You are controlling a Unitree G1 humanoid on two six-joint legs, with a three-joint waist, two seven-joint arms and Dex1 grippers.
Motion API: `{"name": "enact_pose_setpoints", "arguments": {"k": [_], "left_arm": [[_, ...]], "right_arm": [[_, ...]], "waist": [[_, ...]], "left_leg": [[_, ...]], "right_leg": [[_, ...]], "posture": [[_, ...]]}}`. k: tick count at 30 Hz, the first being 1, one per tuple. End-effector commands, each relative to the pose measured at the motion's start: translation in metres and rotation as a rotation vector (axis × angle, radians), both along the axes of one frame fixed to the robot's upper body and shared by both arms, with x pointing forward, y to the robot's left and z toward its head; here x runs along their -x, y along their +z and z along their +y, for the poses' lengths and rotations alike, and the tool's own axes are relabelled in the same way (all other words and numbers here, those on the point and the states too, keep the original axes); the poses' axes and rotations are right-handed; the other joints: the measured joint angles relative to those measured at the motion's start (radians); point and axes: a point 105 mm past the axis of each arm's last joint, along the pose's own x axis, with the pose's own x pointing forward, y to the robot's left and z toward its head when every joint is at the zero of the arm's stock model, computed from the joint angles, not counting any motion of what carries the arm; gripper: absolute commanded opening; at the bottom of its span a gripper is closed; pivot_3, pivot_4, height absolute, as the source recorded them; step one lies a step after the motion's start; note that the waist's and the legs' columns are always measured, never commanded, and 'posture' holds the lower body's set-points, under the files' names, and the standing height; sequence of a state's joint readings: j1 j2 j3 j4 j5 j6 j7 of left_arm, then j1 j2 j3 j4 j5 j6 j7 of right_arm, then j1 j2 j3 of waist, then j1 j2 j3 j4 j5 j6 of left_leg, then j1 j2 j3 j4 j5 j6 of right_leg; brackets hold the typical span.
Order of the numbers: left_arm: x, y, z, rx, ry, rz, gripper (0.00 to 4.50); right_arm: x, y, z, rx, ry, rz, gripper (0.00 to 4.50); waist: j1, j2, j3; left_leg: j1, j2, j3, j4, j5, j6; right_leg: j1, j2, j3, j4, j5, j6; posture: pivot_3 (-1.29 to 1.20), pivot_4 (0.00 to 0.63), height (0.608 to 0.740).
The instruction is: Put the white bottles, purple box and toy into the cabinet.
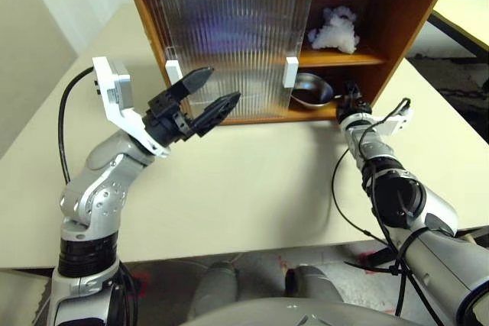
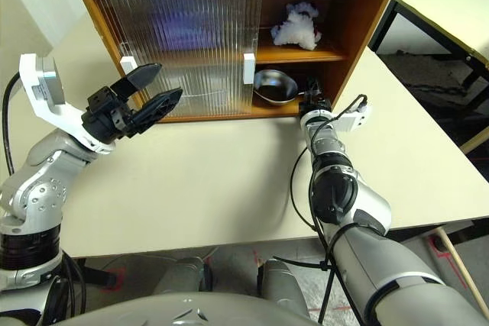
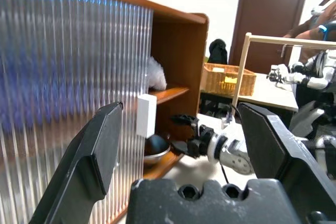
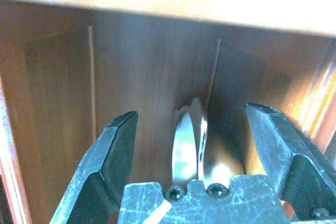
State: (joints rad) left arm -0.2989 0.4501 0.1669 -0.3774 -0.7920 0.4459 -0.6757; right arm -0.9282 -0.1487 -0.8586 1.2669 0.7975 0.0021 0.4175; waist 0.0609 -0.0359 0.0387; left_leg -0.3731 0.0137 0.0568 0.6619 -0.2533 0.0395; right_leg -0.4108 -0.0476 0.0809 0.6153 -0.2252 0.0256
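My right gripper (image 4: 191, 153) has its black fingers spread wide with nothing between them, at the mouth of the cabinet's (image 1: 397, 17) lower compartment, just beside the shallow steel dish (image 1: 312, 89). My left gripper (image 1: 205, 97) is raised above the table (image 1: 252, 188), its ridged tapered fingers also wide and empty, before the ribbed translucent doors (image 1: 229, 43) and their white block handles (image 1: 290, 72). Through that glazing I make out only a blurred purple smear. On the upper shelf sits a fluffy white lump (image 1: 335, 30); whether it is the toy I cannot tell.
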Motion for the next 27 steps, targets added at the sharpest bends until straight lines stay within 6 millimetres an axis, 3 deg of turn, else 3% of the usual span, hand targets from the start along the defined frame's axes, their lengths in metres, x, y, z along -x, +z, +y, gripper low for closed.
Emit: {"name": "enact_pose_setpoints", "arguments": {"k": [1,8,16,20,26,27], "left_arm": [[-0.002,-0.004,-0.005,-0.009,-0.024,-0.002,4.50],[-0.005,-0.005,-0.007,-0.006,-0.039,-0.004,4.50],[-0.007,-0.006,-0.006,-0.006,-0.046,-0.004,4.50],[-0.008,-0.006,-0.005,-0.008,-0.048,-0.003,4.50],[-0.008,-0.009,-0.002,-0.016,-0.049,0.003,4.50],[-0.008,-0.009,-0.002,-0.016,-0.048,0.003,4.50]], "right_arm": [[0.003,0.001,-0.002,0.037,0.020,-0.024,4.46],[0.008,0.017,0.012,0.167,0.134,-0.137,4.46],[0.049,0.045,0.055,0.653,0.357,-0.334,4.46],[0.073,0.058,0.081,1.108,0.439,-0.469,4.46],[0.087,0.072,0.103,1.428,0.428,-0.591,4.46],[0.089,0.074,0.106,1.456,0.428,-0.610,4.29]], "waist": [[-0.005,0.000,0.000],[-0.040,0.000,0.000],[-0.057,0.003,0.001],[-0.068,0.003,0.001],[-0.072,0.002,0.001],[-0.071,0.002,0.001]], "left_leg": [[0.000,0.000,0.000,0.000,0.000,0.000],[0.000,0.000,0.000,0.000,0.000,0.000],[0.000,0.000,0.000,0.000,-0.001,-0.002],[0.000,0.000,0.000,0.000,-0.003,-0.006],[0.001,-0.001,0.001,0.001,-0.003,-0.006],[0.001,-0.001,0.001,0.001,-0.003,-0.006]], "right_leg": [[0.000,0.000,0.000,0.000,0.000,0.000],[0.000,0.000,0.000,0.000,0.000,0.000],[-0.002,0.000,0.001,0.004,-0.002,0.003],[-0.002,0.000,0.001,0.004,-0.004,0.005],[-0.002,0.000,0.002,0.005,-0.004,0.005],[-0.002,0.000,0.002,0.005,-0.004,0.005]], "posture": [[0.16,0.000,0.740],[0.14,0.000,0.740],[0.12,0.000,0.740],[0.12,0.000,0.740],[0.11,0.000,0.740],[0.11,0.000,0.740]]}}
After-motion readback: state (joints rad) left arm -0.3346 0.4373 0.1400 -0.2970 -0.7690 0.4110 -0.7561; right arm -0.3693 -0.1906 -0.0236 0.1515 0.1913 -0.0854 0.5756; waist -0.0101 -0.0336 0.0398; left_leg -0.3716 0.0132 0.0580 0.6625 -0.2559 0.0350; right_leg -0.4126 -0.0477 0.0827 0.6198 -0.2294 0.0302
